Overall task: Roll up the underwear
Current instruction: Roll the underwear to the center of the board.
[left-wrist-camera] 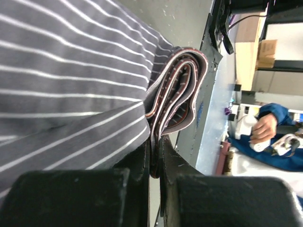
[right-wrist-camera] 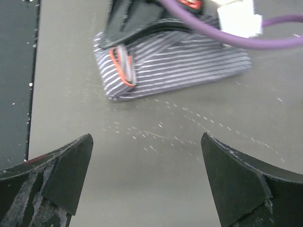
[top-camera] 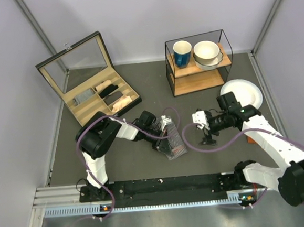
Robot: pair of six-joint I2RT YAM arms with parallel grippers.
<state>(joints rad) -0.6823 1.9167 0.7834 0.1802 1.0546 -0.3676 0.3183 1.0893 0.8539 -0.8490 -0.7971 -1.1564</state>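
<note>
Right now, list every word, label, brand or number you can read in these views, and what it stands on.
No text can be read.
The underwear shows only white stripes, no lettering.
The blue mug looks plain.
The cardboard box in the background is too blurred to read.

The right hand [right-wrist-camera: 146,139] holds its fingers [right-wrist-camera: 61,179] wide apart, low over the grey worktop [right-wrist-camera: 156,184]. Beyond them lies the underwear [right-wrist-camera: 184,64], a folded pinstriped bundle with orange-red trim at its left end. The black left hand [right-wrist-camera: 130,23] presses on its far edge, under a purple cable [right-wrist-camera: 199,29].
</note>
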